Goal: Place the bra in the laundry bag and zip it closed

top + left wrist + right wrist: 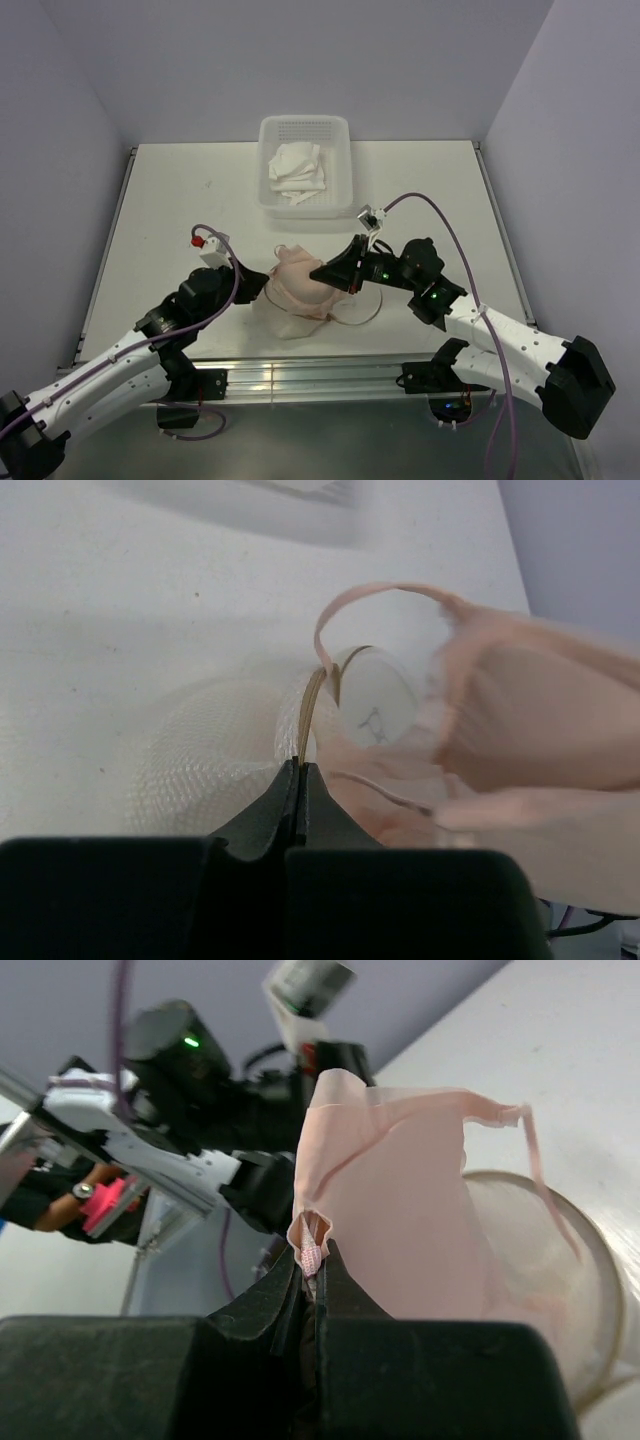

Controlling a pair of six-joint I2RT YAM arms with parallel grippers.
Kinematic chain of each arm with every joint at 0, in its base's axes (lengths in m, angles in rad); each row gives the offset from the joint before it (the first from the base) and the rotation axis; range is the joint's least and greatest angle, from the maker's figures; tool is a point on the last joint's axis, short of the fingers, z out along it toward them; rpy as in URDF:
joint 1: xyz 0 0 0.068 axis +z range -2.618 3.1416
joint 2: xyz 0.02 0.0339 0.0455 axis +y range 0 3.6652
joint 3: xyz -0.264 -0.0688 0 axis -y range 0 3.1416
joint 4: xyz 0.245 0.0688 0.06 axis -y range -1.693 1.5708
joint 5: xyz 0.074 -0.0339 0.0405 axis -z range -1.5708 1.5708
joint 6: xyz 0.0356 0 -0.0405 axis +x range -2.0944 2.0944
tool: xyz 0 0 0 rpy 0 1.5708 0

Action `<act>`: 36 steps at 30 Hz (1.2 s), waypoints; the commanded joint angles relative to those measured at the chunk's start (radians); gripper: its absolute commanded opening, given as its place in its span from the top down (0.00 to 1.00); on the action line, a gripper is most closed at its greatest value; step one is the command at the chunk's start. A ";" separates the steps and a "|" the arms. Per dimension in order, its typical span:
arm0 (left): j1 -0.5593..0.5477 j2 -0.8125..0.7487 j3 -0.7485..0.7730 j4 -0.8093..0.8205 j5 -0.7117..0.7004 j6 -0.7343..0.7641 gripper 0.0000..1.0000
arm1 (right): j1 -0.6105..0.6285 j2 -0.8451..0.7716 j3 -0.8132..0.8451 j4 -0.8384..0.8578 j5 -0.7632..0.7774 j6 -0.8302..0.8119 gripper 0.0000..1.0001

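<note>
The bra (298,272) is a peach-pink soft garment with thin straps, draped over the mouth of the laundry bag (284,322), a pale mesh cylinder near the table's front. My right gripper (322,270) is shut on a folded hem of the bra (390,1210) and holds it up over the bag's round rim (590,1290). My left gripper (262,286) is shut on the bag's tan wire rim (308,715). The mesh wall (205,755) shows to its left, the bra (530,715) to its right. A white round patch with a dark print (378,702) shows between them.
A white perforated basket (345,150) with white folded cloth (298,170) stands at the back middle. A sheer round flap (366,312) lies on the table right of the bag. The table's front edge and rail run just below the bag.
</note>
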 commanded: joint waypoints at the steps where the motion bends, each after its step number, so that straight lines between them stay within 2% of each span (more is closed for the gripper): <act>1: -0.001 -0.042 -0.006 0.058 0.005 0.010 1.00 | 0.003 0.033 0.008 -0.064 0.016 -0.103 1.00; 11: 0.000 -0.013 -0.011 0.156 0.037 0.026 1.00 | 0.012 0.196 -0.007 -0.012 -0.064 -0.104 1.00; 19: 0.000 0.009 -0.007 0.221 0.026 0.029 1.00 | 0.081 0.277 0.036 -0.107 -0.095 -0.189 1.00; 26: -0.001 0.045 -0.009 0.276 0.098 0.027 1.00 | 0.104 0.337 0.128 -0.196 -0.056 -0.216 1.00; 36: -0.001 -0.057 -0.060 0.282 0.140 -0.016 1.00 | 0.113 0.461 0.226 -0.229 0.152 -0.105 1.00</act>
